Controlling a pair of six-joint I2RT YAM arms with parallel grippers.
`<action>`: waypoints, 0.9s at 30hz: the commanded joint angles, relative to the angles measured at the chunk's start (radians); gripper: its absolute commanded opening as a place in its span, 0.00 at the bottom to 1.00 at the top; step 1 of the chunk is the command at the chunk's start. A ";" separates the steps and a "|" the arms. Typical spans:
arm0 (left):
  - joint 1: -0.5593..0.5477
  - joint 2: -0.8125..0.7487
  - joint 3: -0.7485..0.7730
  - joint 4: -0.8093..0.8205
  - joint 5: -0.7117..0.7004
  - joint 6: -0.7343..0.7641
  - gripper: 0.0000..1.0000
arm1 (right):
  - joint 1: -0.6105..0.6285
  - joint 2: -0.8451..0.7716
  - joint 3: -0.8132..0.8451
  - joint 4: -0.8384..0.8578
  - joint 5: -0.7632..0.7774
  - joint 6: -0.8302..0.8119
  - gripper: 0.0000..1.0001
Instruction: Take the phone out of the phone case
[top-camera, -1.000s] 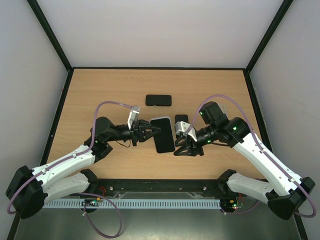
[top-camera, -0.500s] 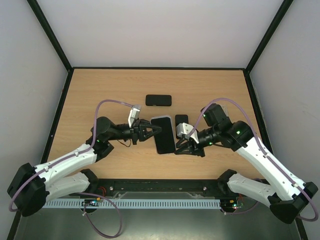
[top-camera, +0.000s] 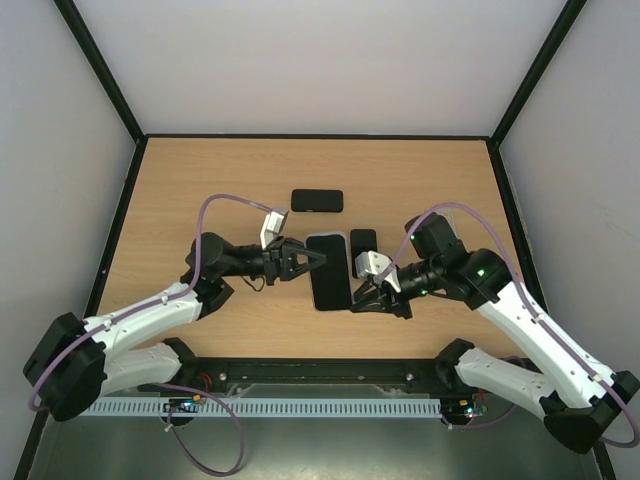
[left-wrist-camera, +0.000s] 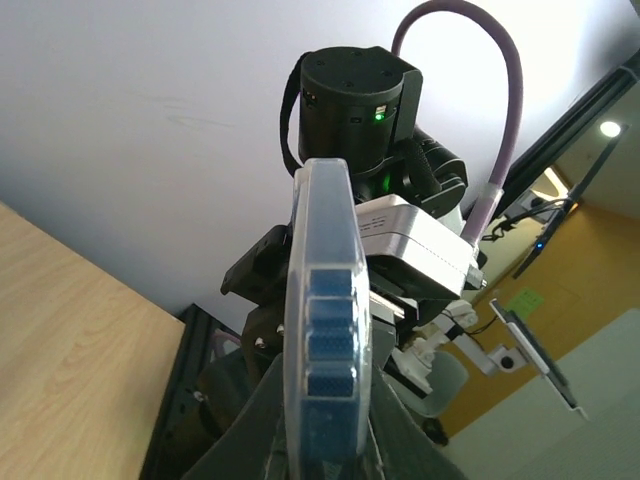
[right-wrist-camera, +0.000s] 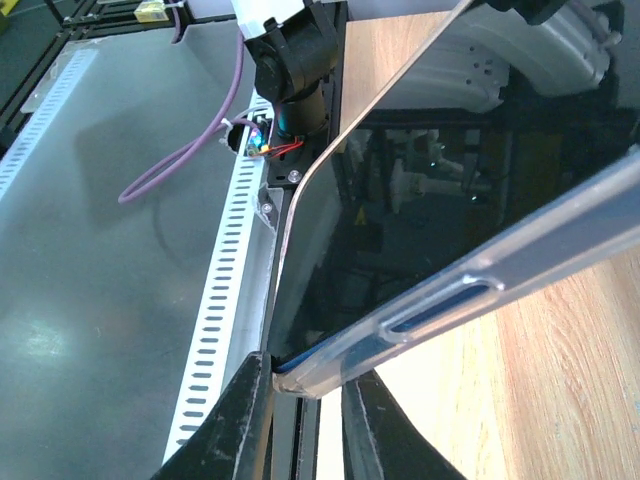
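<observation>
The phone (top-camera: 328, 270), glossy black screen up, sits in a phone case (right-wrist-camera: 470, 295) with a translucent rim, and its blue edge shows through. It is held above the table between both arms. My left gripper (top-camera: 318, 259) is shut on its left long edge; in the left wrist view the rim (left-wrist-camera: 328, 260) stands upright between my fingers (left-wrist-camera: 325, 390). My right gripper (top-camera: 352, 303) is at the near right corner. In the right wrist view its two fingers (right-wrist-camera: 305, 375) are closing on that corner of the case, below the dark screen (right-wrist-camera: 450, 200).
A second black phone (top-camera: 317, 200) lies flat farther back on the wooden table (top-camera: 200, 190). A small black slab (top-camera: 363, 238) lies just right of the held phone, behind my right wrist. Black frame rails (top-camera: 320, 136) border the table.
My right gripper has moved in to the phone's near right corner and its fingers are closing on the case. My left arm has shifted the phone slightly to the right.
</observation>
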 joint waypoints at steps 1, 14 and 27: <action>-0.029 0.004 0.040 0.239 0.049 -0.217 0.03 | 0.005 -0.010 -0.038 0.111 0.135 -0.043 0.13; -0.058 -0.002 0.030 0.297 0.063 -0.333 0.03 | 0.004 -0.015 -0.079 0.230 0.224 -0.012 0.10; -0.070 -0.022 0.012 0.272 0.060 -0.339 0.03 | 0.003 -0.039 -0.124 0.364 0.295 0.096 0.13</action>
